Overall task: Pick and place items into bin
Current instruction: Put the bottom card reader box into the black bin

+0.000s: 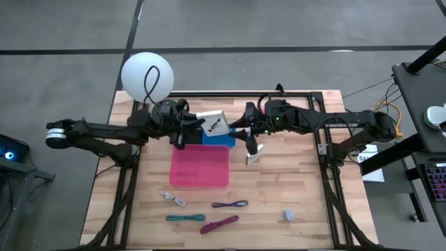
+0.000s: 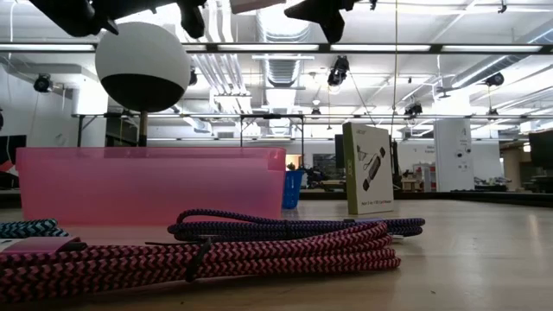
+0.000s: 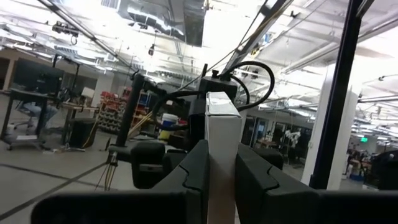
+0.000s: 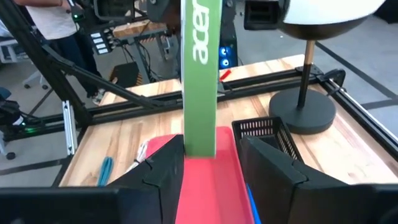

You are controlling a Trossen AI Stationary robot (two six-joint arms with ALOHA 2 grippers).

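A whitish box (image 1: 212,124) with a green "acer" side (image 4: 200,74) hangs in the air over the far end of the pink bin (image 1: 200,167), between both arms. My left gripper (image 1: 189,127) is shut on it. My right gripper (image 1: 240,132) is open, one finger on each side of the box's green side (image 4: 211,165), with a gap at one finger. A second box (image 1: 253,155) stands upright on the table right of the bin. Near the front edge lie white (image 1: 174,199), purple (image 1: 230,204), teal (image 1: 185,217) and magenta (image 1: 219,223) cords and a grey-blue lump (image 1: 288,215). My left gripper (image 3: 222,168) pinches the box across its narrow white side (image 3: 222,140), one finger on each broad face. It comes level from the table's left. The box is lifted clear. My right gripper: whether a finger (image 4: 168,168) touches the green side, I cannot tell.
A blue container (image 1: 221,137) and a black mesh basket (image 4: 267,127) sit behind the pink bin. A lamp with a white globe (image 1: 147,77) stands at the far left corner. A black frame rims the table. A person (image 4: 59,25) stands beyond the table.
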